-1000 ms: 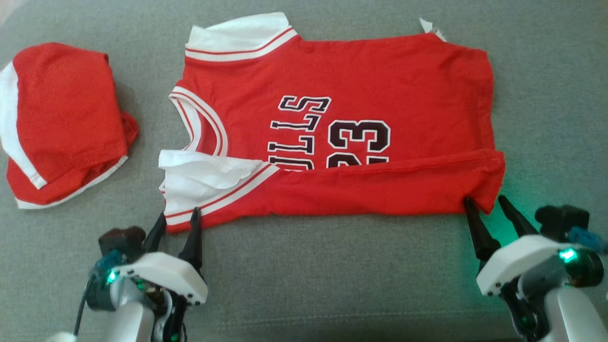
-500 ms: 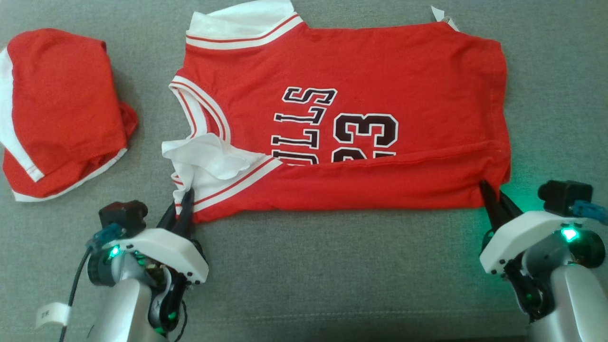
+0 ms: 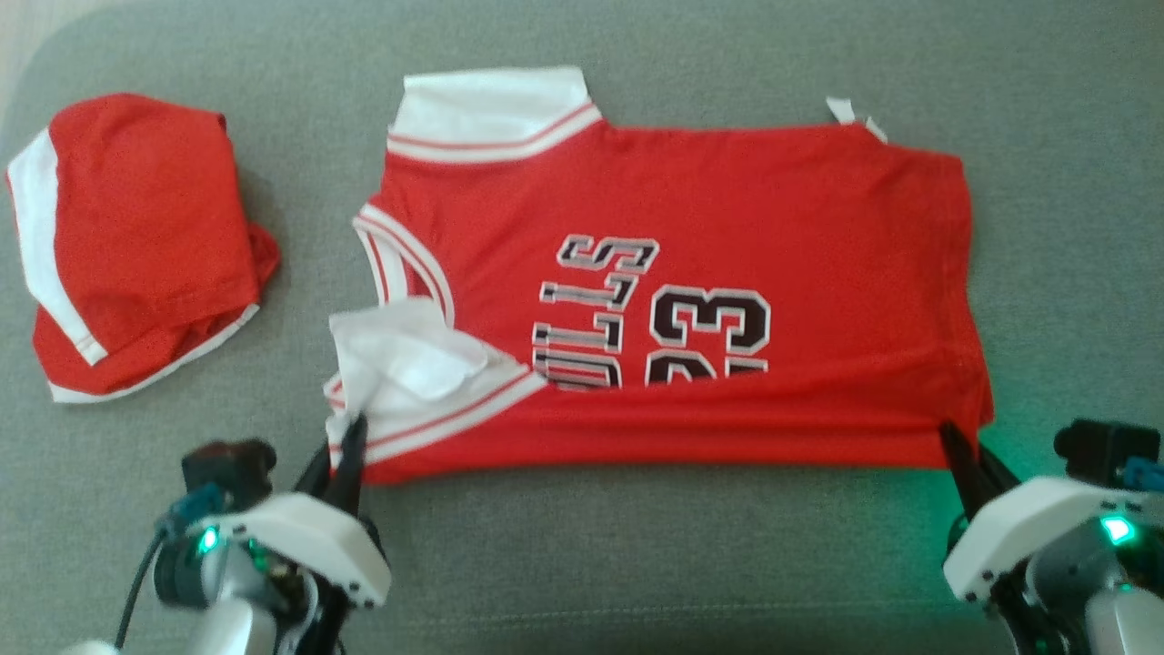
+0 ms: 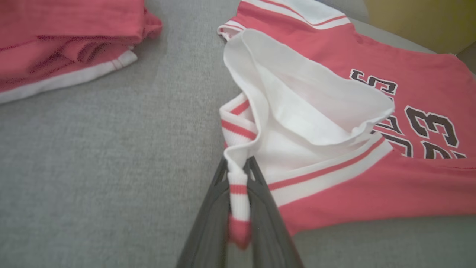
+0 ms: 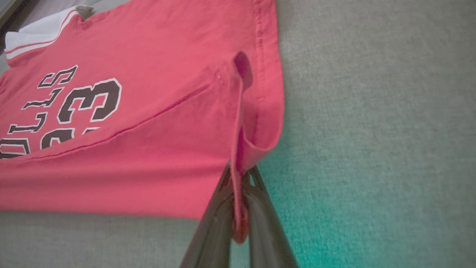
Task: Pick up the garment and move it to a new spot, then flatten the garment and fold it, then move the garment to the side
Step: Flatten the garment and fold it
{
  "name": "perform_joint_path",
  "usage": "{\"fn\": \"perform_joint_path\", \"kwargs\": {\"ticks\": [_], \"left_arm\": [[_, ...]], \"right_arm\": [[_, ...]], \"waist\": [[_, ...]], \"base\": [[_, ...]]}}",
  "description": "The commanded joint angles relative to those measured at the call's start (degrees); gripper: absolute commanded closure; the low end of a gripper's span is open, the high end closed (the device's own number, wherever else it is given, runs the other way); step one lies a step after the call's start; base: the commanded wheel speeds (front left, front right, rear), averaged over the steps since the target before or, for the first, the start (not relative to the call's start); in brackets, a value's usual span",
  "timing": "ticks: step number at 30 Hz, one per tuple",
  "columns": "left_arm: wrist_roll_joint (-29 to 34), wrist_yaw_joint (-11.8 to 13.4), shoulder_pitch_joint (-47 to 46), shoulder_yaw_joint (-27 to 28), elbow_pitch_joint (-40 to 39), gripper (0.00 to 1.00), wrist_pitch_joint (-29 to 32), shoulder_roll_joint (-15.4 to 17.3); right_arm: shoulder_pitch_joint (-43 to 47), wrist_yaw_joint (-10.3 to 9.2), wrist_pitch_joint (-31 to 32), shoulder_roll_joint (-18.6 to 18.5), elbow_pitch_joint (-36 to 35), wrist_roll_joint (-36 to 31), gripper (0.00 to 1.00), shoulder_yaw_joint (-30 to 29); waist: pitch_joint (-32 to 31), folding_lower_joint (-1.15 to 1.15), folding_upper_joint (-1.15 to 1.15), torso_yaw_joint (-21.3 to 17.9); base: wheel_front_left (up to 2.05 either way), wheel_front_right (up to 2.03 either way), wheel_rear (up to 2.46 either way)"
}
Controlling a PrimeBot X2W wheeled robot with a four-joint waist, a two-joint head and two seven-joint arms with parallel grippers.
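The lower strip of the red sleeveless jersey [image 3: 727, 209], trimmed in white ribbing, is folded over towards 12 o'clock, so the bottom of its black, white-edged print is covered. "LLS" and "23" can be read; the characters beneath are cut by the fold and cannot be made out. A small white tag [image 3: 841, 109] at 1 o'clock is too small to be read. The jersey is spread across the middle of the grey woven cushion [image 3: 637, 564], neck towards 9 o'clock.

At 7 o'clock in the head view, the left gripper [image 3: 344, 446] is pressed together on the striped white-and-red armhole band, which is seen pinched between the dark fingers [image 4: 260, 201] in the left wrist view. At 5 o'clock the right gripper [image 3: 959, 446] is closed on the red hem corner; its arm is cut off by the picture's edge. A folded red-and-white garment [image 3: 145, 236] is lying apart at 9 o'clock.
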Motion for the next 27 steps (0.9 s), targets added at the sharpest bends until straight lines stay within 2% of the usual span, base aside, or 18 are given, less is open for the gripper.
{"fn": "perform_joint_path", "kwargs": {"ticks": [1,8,9,10,11,12,13,16,20,27], "left_arm": [[-0.57,0.92,0.31,2.33,-2.42,1.0,0.55,1.65],[-1.06,2.39,4.63,2.06,-5.73,1.0,3.11,1.72],[-1.12,2.52,5.07,1.85,-6.03,1.0,3.61,1.67],[-1.12,2.64,5.38,1.63,-6.27,1.0,4.01,1.62],[-1.0,2.79,5.54,1.43,-6.42,0.95,4.24,1.62],[-0.87,2.95,5.6,1.24,-6.48,0.45,4.37,1.56],[-0.76,3.13,5.58,1.08,-6.53,0.0,4.43,1.46],[0.33,3.65,5.25,0.71,-7.3,0.0,2.88,1.44],[3.71,5.82,4.61,1.18,-9.51,0.0,-2.16,2.22],[6.64,7.35,2.23,1.55,-14.32,0.0,-7.76,2.81]], "right_arm": [[0.46,-0.05,0.38,-0.7,-2.58,0.1,1.0,-0.07],[2.42,-0.05,1.29,-0.78,-4.12,0.24,1.0,0.15],[2.43,-0.05,1.22,-0.79,-4.07,0.21,0.9,0.33],[2.42,-0.05,1.06,-0.83,-3.97,0.14,0.63,0.45],[2.45,-0.05,0.96,-0.83,-3.82,0.11,0.34,0.48],[2.5,-0.05,0.83,-0.81,-3.72,0.12,0.03,0.44],[2.52,-0.05,0.59,-0.8,-3.73,0.0,0.0,0.36],[2.62,-0.05,-0.34,-0.75,-4.67,-0.31,0.0,0.23],[2.31,-0.05,-4.1,-1.69,-9.84,-1.93,0.0,1.02],[-0.42,-0.05,-10.03,-2.77,-17.01,-4.24,0.0,3.53]], "waist": [[-0.89,0.0,0.0,-0.3],[-2.23,0.0,0.0,-0.94],[-2.36,0.0,0.0,-0.99],[-2.51,0.0,0.0,-0.96],[-2.64,0.0,0.0,-0.91],[-2.76,0.0,0.0,-0.83],[-2.88,0.0,0.0,-0.78],[-3.5,0.0,0.0,-0.7],[-4.69,0.0,0.0,-0.96],[-5.93,0.0,0.0,-1.04]], "base": [[0.0,0.0,0.0],[0.0,0.0,0.0],[0.0,0.0,0.0],[0.0,0.0,0.0],[0.0,0.0,0.0],[0.0,0.0,0.0],[0.0,0.0,0.0],[0.0,0.0,0.0],[0.0,0.0,0.0],[0.0,0.0,0.0]]}}
